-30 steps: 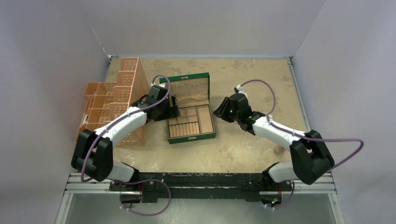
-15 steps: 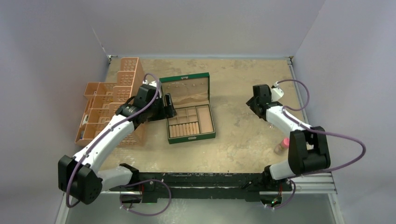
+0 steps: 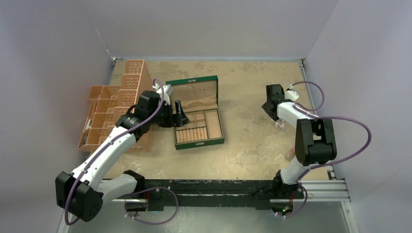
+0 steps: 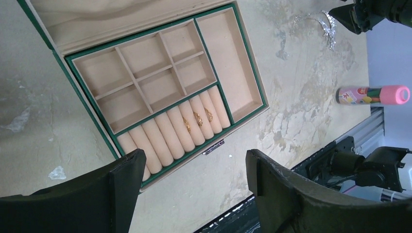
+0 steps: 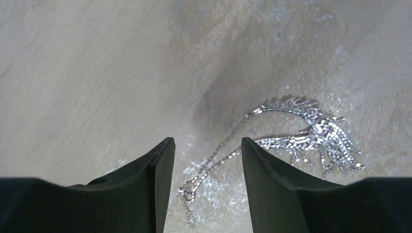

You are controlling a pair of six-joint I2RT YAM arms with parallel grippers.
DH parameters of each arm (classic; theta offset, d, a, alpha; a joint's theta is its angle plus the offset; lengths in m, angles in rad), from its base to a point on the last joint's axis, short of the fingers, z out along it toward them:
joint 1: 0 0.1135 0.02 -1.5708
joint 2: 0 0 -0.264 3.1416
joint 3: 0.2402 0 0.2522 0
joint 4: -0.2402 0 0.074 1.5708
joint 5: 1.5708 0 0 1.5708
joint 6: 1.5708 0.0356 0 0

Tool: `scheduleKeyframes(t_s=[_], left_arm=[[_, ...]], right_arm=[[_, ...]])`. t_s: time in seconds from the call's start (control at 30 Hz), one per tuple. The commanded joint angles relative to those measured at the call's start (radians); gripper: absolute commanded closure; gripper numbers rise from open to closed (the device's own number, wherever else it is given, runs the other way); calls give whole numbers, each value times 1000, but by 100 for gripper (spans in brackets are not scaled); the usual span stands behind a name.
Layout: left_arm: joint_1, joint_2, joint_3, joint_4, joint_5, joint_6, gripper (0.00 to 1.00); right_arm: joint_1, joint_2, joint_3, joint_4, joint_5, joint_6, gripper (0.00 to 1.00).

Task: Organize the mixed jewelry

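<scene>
A glittery silver chain (image 5: 291, 136) lies on the mottled tan tabletop (image 3: 248, 145) at the right side, well apart from the green hinged jewelry box with tan felt compartments (image 3: 199, 143) at centre. In the right wrist view its long axis runs on a diagonal: a thin single strand begins between the fingertips and leads away to a fanned, tassel-like cluster of sparkling strands. The right gripper (image 5: 206, 145) hangs just above that thin end with its black wedge-shaped fingers spread and nothing clasped. The box stands with its lid up at the far side. Inside are six small square cells, one long cell along the right, and a near row of padded peach rolls. Three tiny gold rings (image 4: 197, 119) are tucked in the slots toward the right end of that row. The left gripper (image 4: 194, 160) hovers at the box's left edge, fingers wide apart and empty. A small pink-capped cylinder (image 4: 371, 94) stands upright at the near right.
</scene>
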Motion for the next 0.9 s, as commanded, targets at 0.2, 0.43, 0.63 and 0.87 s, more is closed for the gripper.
scheduleKeyframes(t_s=[0.2,0.43,0.63,0.87], left_arm=[[-4,-5,-8,74,43,34,25],[-4,-7,-12,75,43,33,25],[-3,-8,-12,73,42,34,25],[-4,-16,-10,71,36,34,25]], right_arm=[[-52,33,-8,13,-41,-14,44],[-64,70,-34,56,-109,-53,43],[-64,60,-66,51,-171,-59,43],[-64,-67,-179,2,-229,-12,45]])
